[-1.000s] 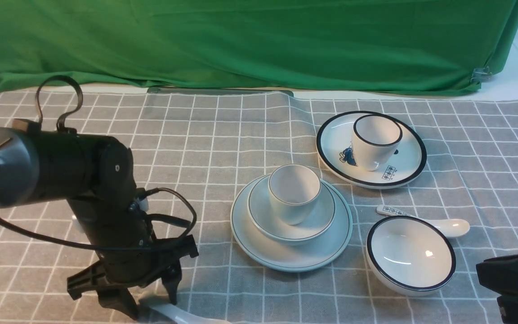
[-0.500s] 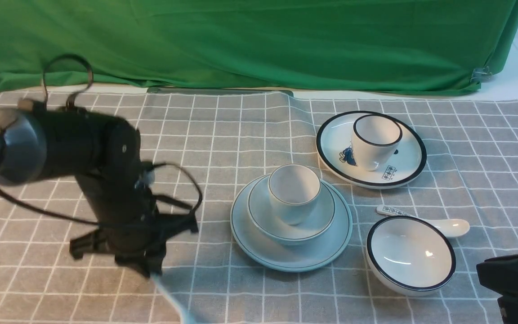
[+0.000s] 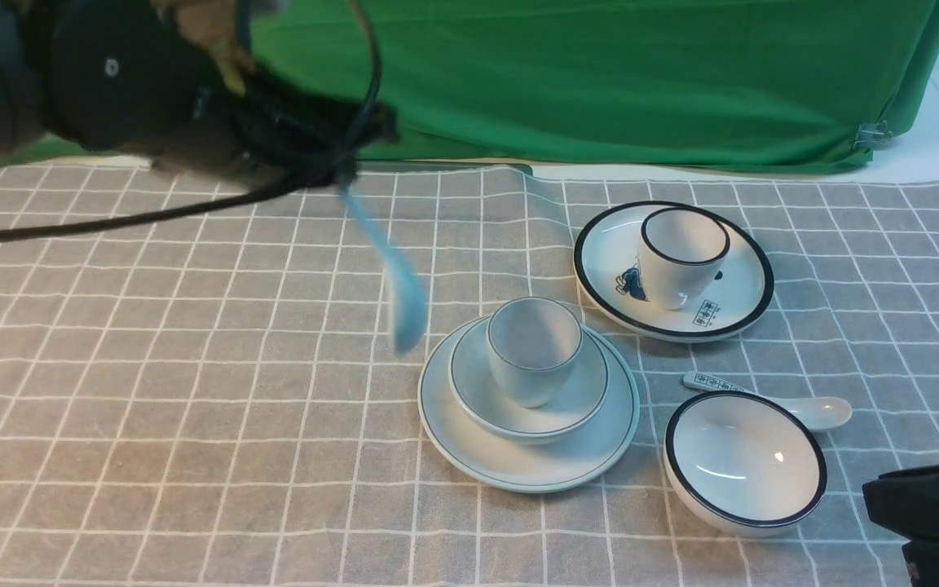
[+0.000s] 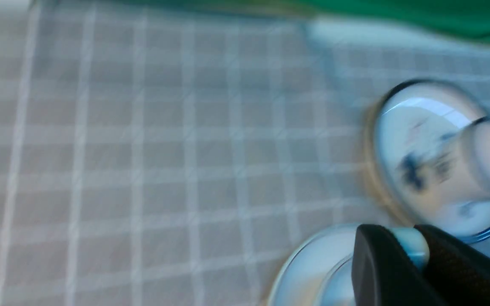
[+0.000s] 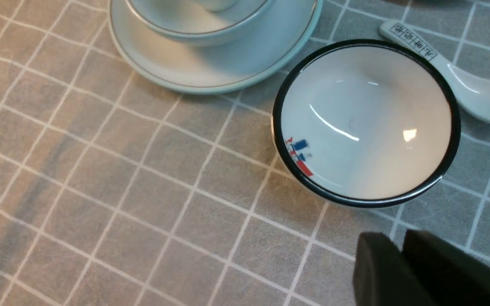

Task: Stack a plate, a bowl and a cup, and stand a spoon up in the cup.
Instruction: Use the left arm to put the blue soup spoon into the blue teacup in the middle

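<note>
The pale plate [image 3: 604, 444] carries the shallow bowl [image 3: 579, 391], and the handleless cup [image 3: 533, 350] stands in the bowl. My left gripper [image 3: 341, 175] is raised high at the back left and is shut on the handle of the plain light blue spoon [image 3: 400, 285]. The spoon hangs down, blurred, with its scoop just left of the stack and above the cloth. The left wrist view shows the spoon handle's end [image 4: 411, 246] clamped between the black fingers. Over the cloth near the front right, my right gripper [image 5: 398, 244] holds nothing and its fingers are slightly apart.
A black-rimmed plate [image 3: 730, 306] with a black-rimmed cup [image 3: 681, 253] sits behind and right of the stack. A black-rimmed bowl [image 3: 745, 461] and a spoon with printed marks [image 3: 820, 412] lie to its front right. Green cloth [image 3: 518, 81] hangs behind the table.
My left gripper shut on the spoon at the table's front edge, then swung it up and back. The spoon now hangs beside the stack. The right arm stayed put.
</note>
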{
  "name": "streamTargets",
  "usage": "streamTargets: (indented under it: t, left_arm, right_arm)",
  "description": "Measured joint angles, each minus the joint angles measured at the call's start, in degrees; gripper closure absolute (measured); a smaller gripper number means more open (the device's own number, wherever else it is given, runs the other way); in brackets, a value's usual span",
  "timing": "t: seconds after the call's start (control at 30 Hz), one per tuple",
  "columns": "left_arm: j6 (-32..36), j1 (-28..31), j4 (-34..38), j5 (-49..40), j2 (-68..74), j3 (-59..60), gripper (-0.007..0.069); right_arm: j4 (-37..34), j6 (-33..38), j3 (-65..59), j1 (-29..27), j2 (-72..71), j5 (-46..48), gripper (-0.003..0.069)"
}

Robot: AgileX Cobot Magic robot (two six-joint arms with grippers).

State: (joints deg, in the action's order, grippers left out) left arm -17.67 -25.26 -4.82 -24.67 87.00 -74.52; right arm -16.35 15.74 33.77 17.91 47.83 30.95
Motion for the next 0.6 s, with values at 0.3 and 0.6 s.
streamTargets:
  t: [0.3, 0.6]
  left_arm:
    - [3.19, -5.95, -3.78, 15.13, 6.28, 0.0, 0.0575]
    - [3.93, -6.1, -3.84, 20.19, 11.8, 0.0, 0.0575]
  right_arm:
    - [0.0, 0.0, 0.0, 0.0, 0.0, 0.0, 0.0538]
    - [0.0, 0.0, 0.0, 0.0, 0.0, 0.07, 0.053]
